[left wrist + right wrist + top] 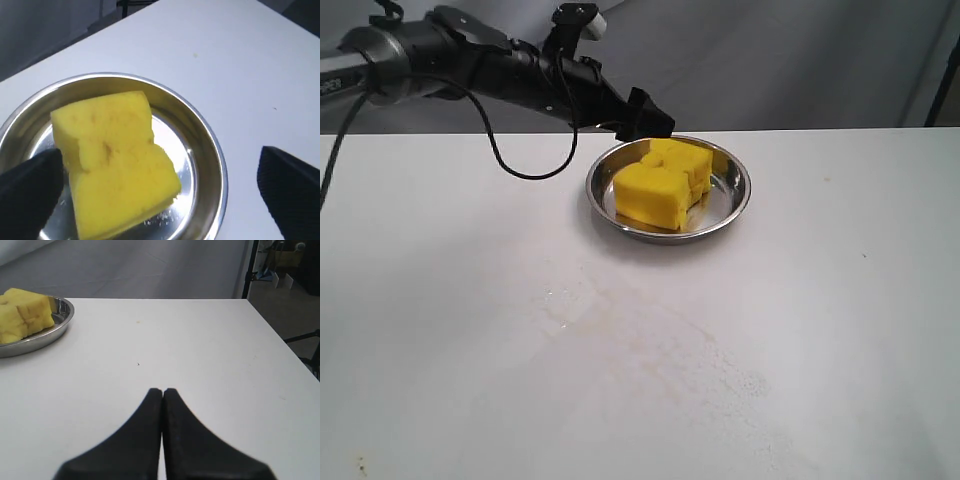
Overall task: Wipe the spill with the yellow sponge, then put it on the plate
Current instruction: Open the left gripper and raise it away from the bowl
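Observation:
The yellow sponge (pixel 660 185) lies inside the steel plate (pixel 740 195) at the back middle of the table. My left gripper (pixel 645 115) hovers at the plate's far-left rim. In the left wrist view its black fingers (pixel 30 195) stand wide apart on either side of the sponge (pixel 115 160) and the plate (pixel 210 145), open and holding nothing. No amber puddle shows; only a faint wet smear (pixel 565 310) marks the table in front of the plate. My right gripper (pixel 162 390) is shut and empty over bare table, with the plate (pixel 60 322) and sponge (pixel 22 315) off to one side.
The left arm (pixel 470 60) and its looping black cable (pixel 520 170) stretch in from the back left. The white table (pixel 820 350) ends at an edge in the right wrist view, with a black stand (pixel 250 270) beyond it.

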### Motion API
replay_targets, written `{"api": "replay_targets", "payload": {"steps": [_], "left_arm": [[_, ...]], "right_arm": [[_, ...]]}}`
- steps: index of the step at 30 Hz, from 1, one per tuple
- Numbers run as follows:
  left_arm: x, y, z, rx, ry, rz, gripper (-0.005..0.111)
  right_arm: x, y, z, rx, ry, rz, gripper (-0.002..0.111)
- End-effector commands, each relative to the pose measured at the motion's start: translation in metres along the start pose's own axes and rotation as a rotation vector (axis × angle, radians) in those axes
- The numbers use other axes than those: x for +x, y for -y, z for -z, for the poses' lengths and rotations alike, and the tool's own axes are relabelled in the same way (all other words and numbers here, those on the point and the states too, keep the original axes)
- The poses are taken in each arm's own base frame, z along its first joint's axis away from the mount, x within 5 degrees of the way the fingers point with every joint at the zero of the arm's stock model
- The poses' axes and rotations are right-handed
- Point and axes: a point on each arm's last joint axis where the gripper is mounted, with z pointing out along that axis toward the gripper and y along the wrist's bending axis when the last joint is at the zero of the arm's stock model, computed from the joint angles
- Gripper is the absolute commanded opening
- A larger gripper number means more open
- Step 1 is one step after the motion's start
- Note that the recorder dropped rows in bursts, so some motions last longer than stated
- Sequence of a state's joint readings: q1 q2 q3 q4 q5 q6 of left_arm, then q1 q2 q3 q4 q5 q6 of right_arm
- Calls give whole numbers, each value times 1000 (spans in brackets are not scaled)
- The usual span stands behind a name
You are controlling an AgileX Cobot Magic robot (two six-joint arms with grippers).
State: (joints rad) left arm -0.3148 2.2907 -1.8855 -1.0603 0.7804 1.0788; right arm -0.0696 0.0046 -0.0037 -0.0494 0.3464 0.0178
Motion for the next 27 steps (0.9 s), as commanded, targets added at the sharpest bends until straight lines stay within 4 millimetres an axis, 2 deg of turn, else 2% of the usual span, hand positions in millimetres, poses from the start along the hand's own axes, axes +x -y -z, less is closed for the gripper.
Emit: {"api": "replay_targets", "payload": {"steps": [1, 5, 7, 11, 16, 27], "left_arm": [[-11, 14, 24, -3, -91, -1, 90], [-18, 29, 40, 56, -133, -5, 75], [-22, 36, 49, 60, -143, -18, 71], [-24, 48, 71, 15, -173, -46, 71], [-28, 72, 108, -30, -167, -88, 71], [-25, 122, 184, -192, 21, -135, 71]], "right_arm": [[1, 0, 0, -2, 5, 7, 0], [1, 0, 0, -2, 5, 7, 0], [1, 0, 0, -2, 5, 7, 0], [1, 0, 0, -2, 5, 7, 0], [1, 0, 0, -2, 5, 5, 0], [1, 0, 0, -2, 5, 5, 0]]}}
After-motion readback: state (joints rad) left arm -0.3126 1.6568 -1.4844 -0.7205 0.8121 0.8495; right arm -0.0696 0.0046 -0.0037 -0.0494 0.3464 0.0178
